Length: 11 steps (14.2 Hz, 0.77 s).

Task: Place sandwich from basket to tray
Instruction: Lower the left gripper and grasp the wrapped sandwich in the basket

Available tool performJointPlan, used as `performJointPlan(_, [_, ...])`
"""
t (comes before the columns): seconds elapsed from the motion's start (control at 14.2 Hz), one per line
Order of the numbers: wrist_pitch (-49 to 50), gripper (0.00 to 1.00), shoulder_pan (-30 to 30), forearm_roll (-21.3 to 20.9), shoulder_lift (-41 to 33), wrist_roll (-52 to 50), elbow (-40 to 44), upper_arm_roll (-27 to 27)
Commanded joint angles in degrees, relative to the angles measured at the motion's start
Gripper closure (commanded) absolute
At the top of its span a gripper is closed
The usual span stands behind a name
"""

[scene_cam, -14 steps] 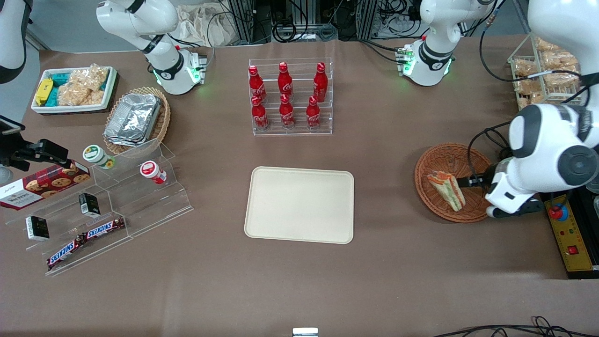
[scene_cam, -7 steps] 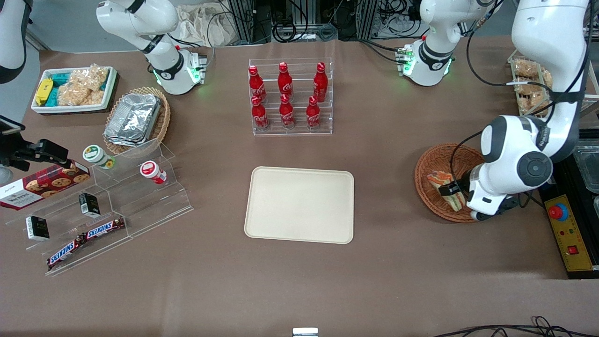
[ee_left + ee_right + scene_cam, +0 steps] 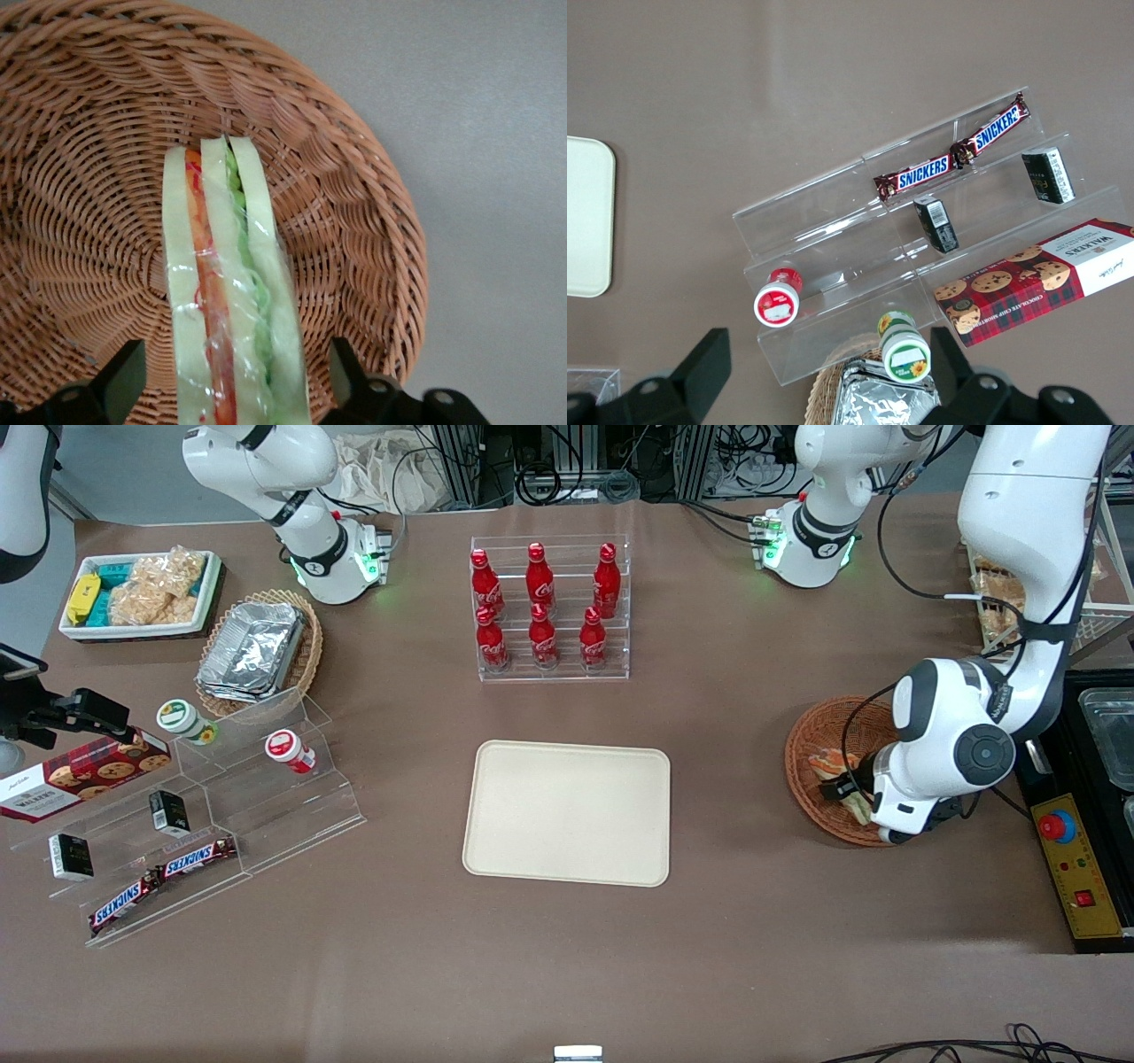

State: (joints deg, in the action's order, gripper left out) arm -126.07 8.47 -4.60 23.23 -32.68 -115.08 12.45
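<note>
Gripper (image 3: pixel 235 390) of the left arm, lowered into the wicker basket (image 3: pixel 80 257), fingers spread to either side of the wrapped sandwich (image 3: pixel 226 292), which lies in the basket. Step in hand: the grasp, jaws not yet closed. Next move: pinch the bread faces, lift, carry to the cream tray (image 3: pixel 567 812), well apart

Gripper (image 3: pixel 230 390) down in basket (image 3: pixel 819 731), fingers (image 3: pixel 120 381) spread either side of sandwich (image 3: pixel 230 301), gaps both sides. Basket rim low. Bare table between basket and tray (image 3: pixel 567 812), nothing standing there. Bottle rack (image 3: pixel 549 607) farther from the front camera than tray, well apart from that lane.
</note>
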Motion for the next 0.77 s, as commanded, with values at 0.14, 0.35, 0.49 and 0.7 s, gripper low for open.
performJointPlan(0.14, [-0.94, 0.50, 0.50, -0.94, 0.15, -0.89, 0.03, -0.06])
performJointPlan(0.35, [2.04, 1.00, 0.32, -0.94, -0.64, -0.28, 0.82, -0.06])
performJointPlan(0.49, [6.16, 1.00, 0.06, -0.85, -2.13, -0.10, 2.66, 0.21])
performJointPlan(0.7, [15.72, 1.00, 0.15, -0.06, -6.78, 4.01, 6.43, 0.29])
